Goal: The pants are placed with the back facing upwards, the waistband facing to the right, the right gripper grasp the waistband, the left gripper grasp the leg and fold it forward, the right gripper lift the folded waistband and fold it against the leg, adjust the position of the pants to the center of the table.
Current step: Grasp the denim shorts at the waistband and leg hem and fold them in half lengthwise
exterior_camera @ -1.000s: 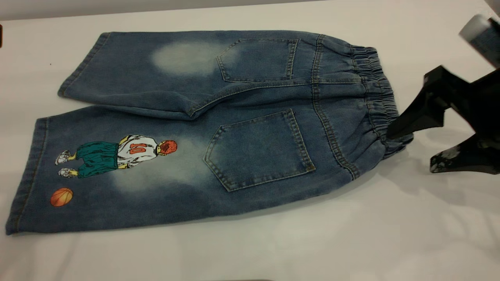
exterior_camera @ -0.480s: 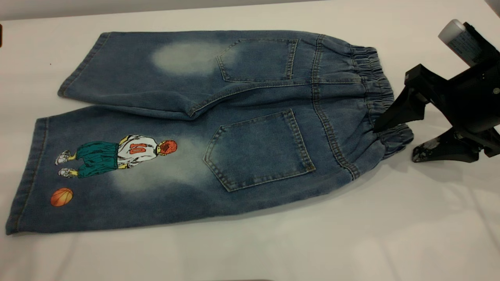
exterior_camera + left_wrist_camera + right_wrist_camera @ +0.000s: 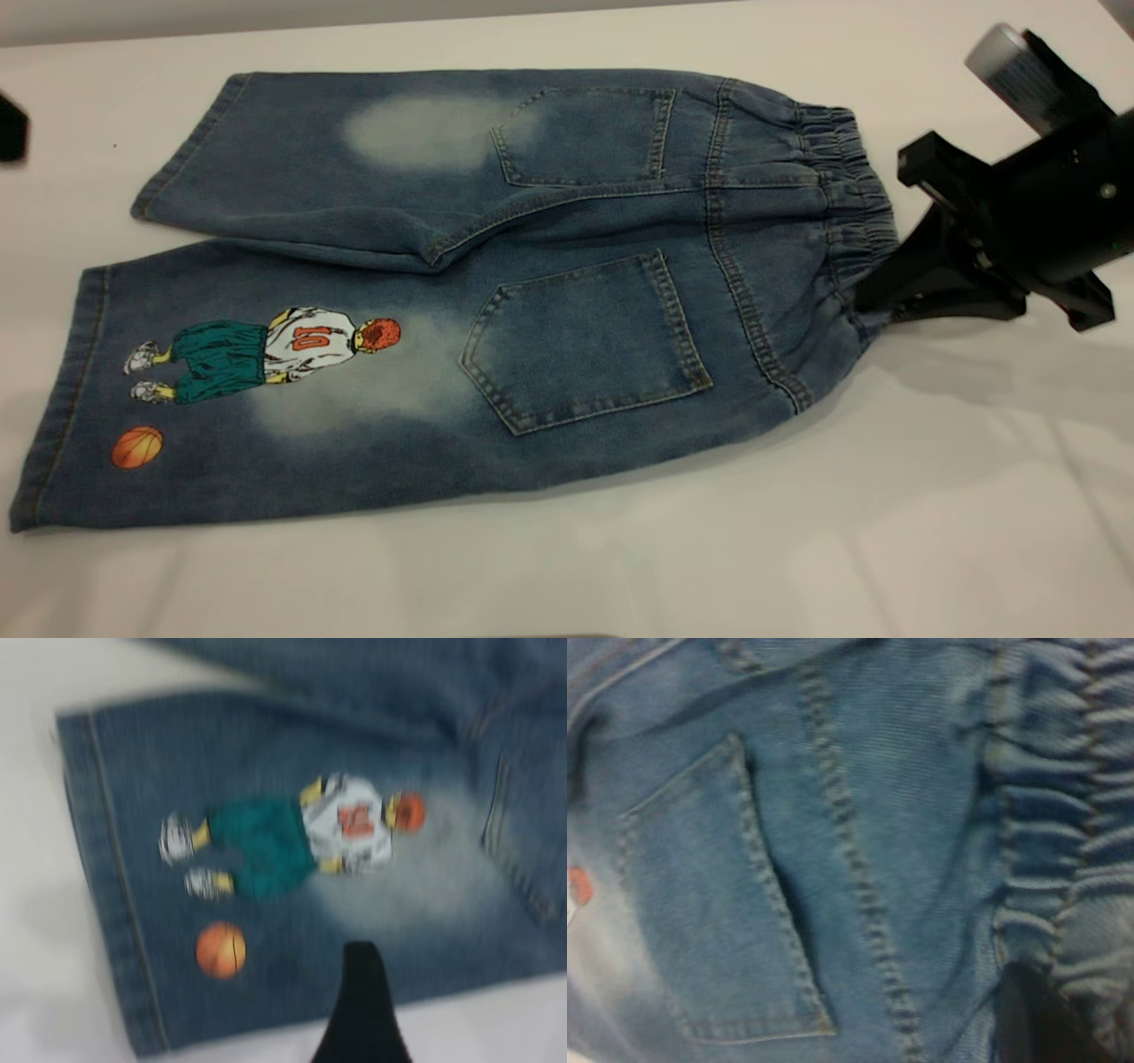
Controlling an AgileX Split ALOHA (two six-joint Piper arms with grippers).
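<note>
The pants (image 3: pixel 496 292) lay flat on the white counter (image 3: pixel 886 532), back side up, with both patch pockets showing and the elastic waistband (image 3: pixel 855 213) at the end nearest the right arm. The right gripper (image 3: pixel 873 301) sat at the near corner of that waistband, and its black wedge-shaped fingers (image 3: pixel 930 288) were drawn together on the gathered denim, which puckered toward them. In the right wrist view a dark fingertip (image 3: pixel 1036 1014) pressed into the elastic ruffles just beside the nearer back pocket (image 3: pixel 718 904).

The printed leg (image 3: pixel 221 390) stretched away from the waistband, on the near side of the plain leg (image 3: pixel 337 168), its player figure and orange basketball (image 3: pixel 137 447) close to the hem. The left gripper (image 3: pixel 11 128) showed only as a dark shape at the picture's left edge beyond the plain leg's hem, apart from the cloth. From the left wrist view one black finger (image 3: pixel 361 1010) hung over the near edge of the printed leg beside the basketball (image 3: pixel 221 950); whether that gripper's fingers were spread or closed could not be told.
</note>
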